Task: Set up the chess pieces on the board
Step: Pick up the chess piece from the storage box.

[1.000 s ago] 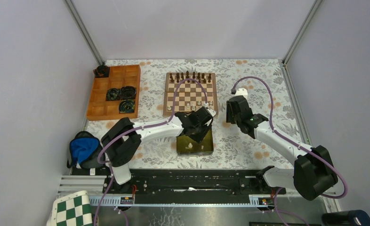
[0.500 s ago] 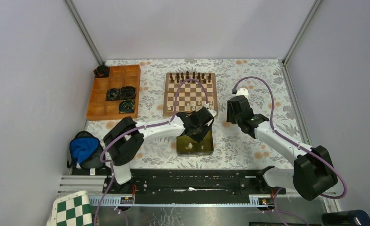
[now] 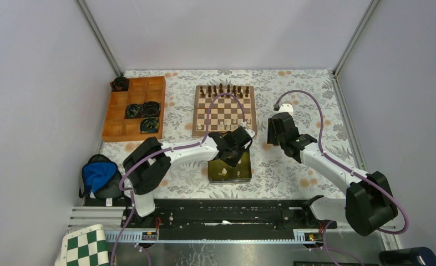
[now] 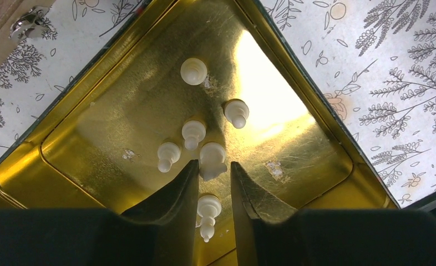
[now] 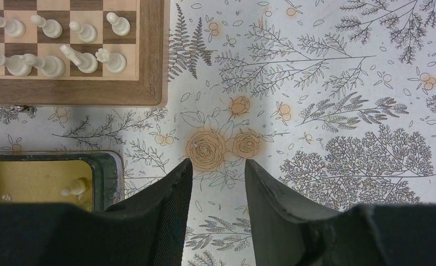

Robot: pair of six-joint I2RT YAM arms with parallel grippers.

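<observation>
Low in the left wrist view, the left end effector (image 4: 213,164) stands part-open astride one chess piece (image 4: 212,155) in the gold tin (image 4: 121,111), so closing could pinch it; the right end effector (image 5: 217,169) hangs open.

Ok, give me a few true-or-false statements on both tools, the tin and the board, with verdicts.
1. The left tool hangs over the gold tin, jaws either side of a cream piece. True.
2. The right tool grips a piece. False: it is open and empty above the floral tablecloth.
3. Six cream pieces show in the tin. True.
4. The chessboard holds no cream pieces. False: several stand at its near right corner.
</observation>
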